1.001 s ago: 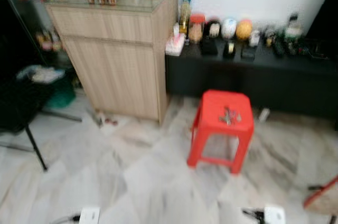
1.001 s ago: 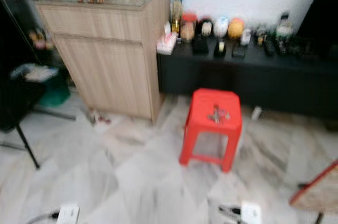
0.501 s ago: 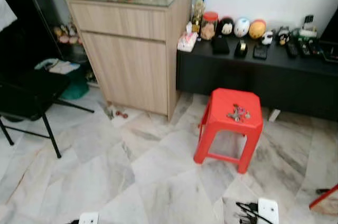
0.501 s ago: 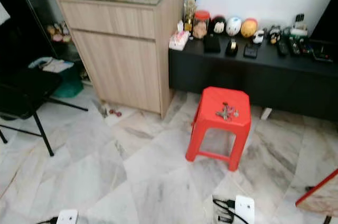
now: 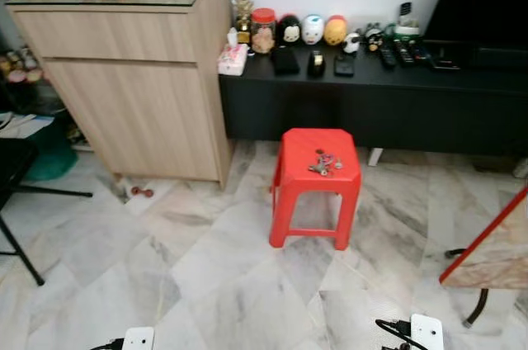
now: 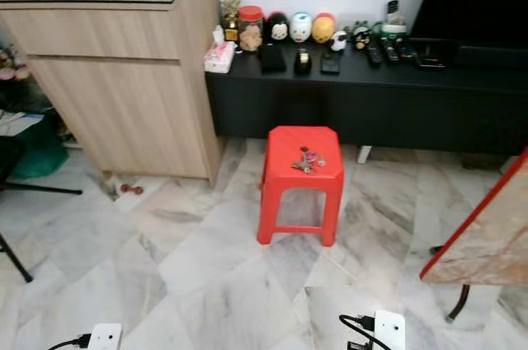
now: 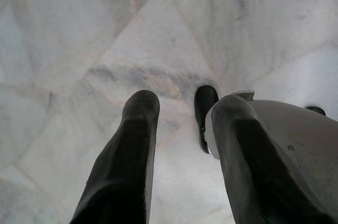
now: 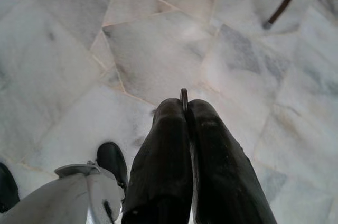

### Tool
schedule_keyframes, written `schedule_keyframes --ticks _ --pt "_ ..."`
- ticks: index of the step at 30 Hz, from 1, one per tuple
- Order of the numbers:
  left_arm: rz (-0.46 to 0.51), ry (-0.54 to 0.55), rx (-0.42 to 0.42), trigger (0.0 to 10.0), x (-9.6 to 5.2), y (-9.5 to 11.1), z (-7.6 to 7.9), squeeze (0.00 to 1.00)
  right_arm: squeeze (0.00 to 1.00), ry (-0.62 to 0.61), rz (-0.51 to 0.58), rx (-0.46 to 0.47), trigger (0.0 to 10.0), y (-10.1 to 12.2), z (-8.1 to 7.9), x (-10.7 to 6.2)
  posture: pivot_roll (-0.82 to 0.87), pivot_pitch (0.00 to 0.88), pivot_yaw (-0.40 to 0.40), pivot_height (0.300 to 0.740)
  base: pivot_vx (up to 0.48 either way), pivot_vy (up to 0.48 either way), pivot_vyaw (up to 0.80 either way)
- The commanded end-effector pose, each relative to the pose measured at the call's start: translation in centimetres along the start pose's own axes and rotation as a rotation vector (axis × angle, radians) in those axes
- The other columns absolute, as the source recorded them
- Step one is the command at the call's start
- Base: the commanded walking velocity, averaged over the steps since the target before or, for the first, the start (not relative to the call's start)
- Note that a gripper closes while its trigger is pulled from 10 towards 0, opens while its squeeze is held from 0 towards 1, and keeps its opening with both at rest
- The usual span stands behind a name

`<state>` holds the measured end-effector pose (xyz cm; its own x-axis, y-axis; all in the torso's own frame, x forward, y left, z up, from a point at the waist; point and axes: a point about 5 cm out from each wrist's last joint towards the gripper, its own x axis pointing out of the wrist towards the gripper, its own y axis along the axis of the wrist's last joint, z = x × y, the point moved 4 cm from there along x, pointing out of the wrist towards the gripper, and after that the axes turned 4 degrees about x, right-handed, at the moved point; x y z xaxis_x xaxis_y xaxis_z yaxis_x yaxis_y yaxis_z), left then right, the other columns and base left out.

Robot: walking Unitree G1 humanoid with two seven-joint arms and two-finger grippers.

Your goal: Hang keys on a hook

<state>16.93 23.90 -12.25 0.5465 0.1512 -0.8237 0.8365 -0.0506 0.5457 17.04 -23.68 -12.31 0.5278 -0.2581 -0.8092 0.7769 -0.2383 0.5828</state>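
Hanging over the marble floor (image 7: 79, 34): left pincer (image 7: 182, 108), fingers spread, nothing between them; right pincer (image 8: 185, 109), fingers pressed together, a thin metal ring (image 8: 184, 98) nipped at the tips. Farther off: red stool (image 5: 316, 185), legs on the floor; keys (image 5: 323, 163) in a loose bunch near the centre of its seat, toward the near edge. Behind: black bench (image 5: 371, 94) along the white wall, bearing figurines (image 5: 312, 30), a jar (image 5: 262, 30) and remote controls (image 5: 398, 51). At its left end, touching: wooden cabinet (image 5: 132, 94), glass-topped.
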Motion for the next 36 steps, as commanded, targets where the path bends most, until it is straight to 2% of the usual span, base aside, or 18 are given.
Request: schedule_keyframes --ticks 1,17,24,36 --pt "-0.012 -0.011 0.034 10.0 -0.06 -0.30 -0.08 0.00 0.00 -0.006 -0.001 0.003 10.0 -0.17 0.23 -0.05 -0.09 0.000 -0.004 0.740 0.000 0.000 -0.80" --pt "-0.013 -0.018 0.066 10.0 -0.05 -0.23 -0.15 0.00 0.00 0.011 -0.009 0.018 10.0 -0.38 -0.20 -0.08 -0.09 0.000 0.011 0.740 0.000 0.000 -0.80" --pt "-0.021 -0.030 0.101 10.0 -0.12 -0.68 0.36 0.00 0.00 0.021 -0.011 0.020 10.0 -0.47 -0.38 -0.10 -0.09 0.000 0.013 0.740 0.000 0.000 0.00" --pt "-0.023 -0.026 0.108 10.0 -0.08 -0.59 0.42 0.00 0.00 0.011 0.001 0.042 10.0 -0.16 -0.30 -0.05 -0.10 0.000 0.018 0.740 0.000 -0.251 0.00"
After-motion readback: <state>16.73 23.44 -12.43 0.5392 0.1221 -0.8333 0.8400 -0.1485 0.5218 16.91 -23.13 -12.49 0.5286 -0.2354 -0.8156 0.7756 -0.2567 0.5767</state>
